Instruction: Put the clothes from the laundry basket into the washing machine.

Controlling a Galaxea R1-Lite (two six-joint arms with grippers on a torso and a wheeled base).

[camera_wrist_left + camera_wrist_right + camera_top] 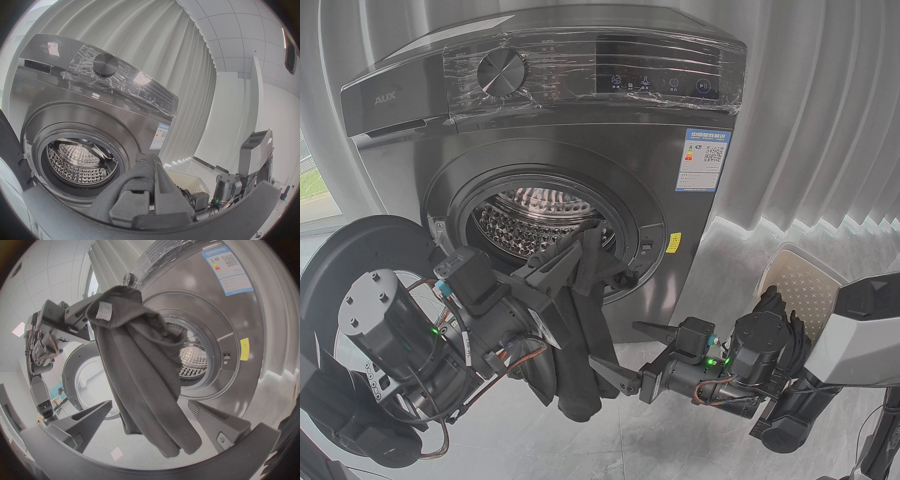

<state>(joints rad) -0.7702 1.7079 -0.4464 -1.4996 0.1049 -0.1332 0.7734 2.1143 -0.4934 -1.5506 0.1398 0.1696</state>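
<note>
One dark garment [581, 337] clamped in left gripper [582, 240] before open washing machine [550, 144], right gripper [612, 342] spread empty at four o'clock.

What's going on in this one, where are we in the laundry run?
The left gripper is shut on a dark garment, holding it up in front of the washing machine, right at the open drum. Most of the cloth hangs down outside, so it is not yet in. The right gripper is open and low beside the hanging end, holding nothing. The door is swung open on the robot's left, and the laundry basket sits on the floor to its right.
</note>
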